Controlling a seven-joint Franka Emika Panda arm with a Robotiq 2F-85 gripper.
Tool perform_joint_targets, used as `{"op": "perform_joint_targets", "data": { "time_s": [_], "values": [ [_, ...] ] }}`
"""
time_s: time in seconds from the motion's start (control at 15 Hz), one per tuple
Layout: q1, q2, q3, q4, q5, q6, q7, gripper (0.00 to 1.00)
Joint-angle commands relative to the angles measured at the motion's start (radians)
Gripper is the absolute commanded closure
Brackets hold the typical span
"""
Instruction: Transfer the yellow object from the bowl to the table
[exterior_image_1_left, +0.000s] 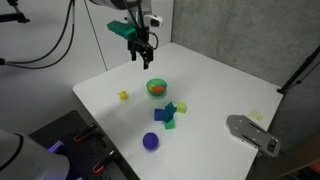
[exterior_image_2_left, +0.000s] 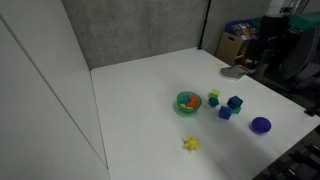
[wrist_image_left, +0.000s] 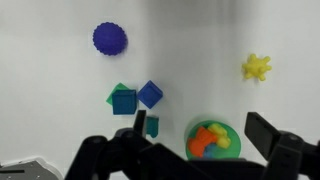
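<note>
Gripper (exterior_image_1_left: 141, 58) is hovering wide open, holding nothing, over the large white square tabletop (exterior_image_1_left: 230, 80). Tiny yellow block-like piece (wrist_image_left: 222, 142) is lying inside the small round green bowl (wrist_image_left: 212, 119), touching an orange piece (wrist_image_left: 203, 143). Blue cube (wrist_image_left: 150, 94) is sitting nearby.

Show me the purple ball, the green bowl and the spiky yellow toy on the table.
Purple ball (wrist_image_left: 110, 38): wrist view, middle of its bumpy surface.
Green bowl (wrist_image_left: 210, 123): wrist view, upper part of its rim.
Spiky yellow toy (wrist_image_left: 256, 67): wrist view, centre of its body.
</note>
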Motion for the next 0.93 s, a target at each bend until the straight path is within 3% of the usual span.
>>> {"op": "perform_joint_targets", "data": {
  "time_s": [0.0, 0.53, 0.6, 0.87],
  "values": [
    [-0.027, -0.153, -0.009, -0.015, -0.006, -0.113, -0.021, 0.0],
    [-0.037, -0.349, -0.001, 0.015, -0.001, -0.297, -0.024, 0.0],
    [-0.038, -0.315, 0.0, 0.008, 0.003, -0.254, -0.013, 0.0],
    [-0.039, -0.347, 0.001, 0.008, 0.003, -0.28, -0.013, 0.0]
  ]
}}
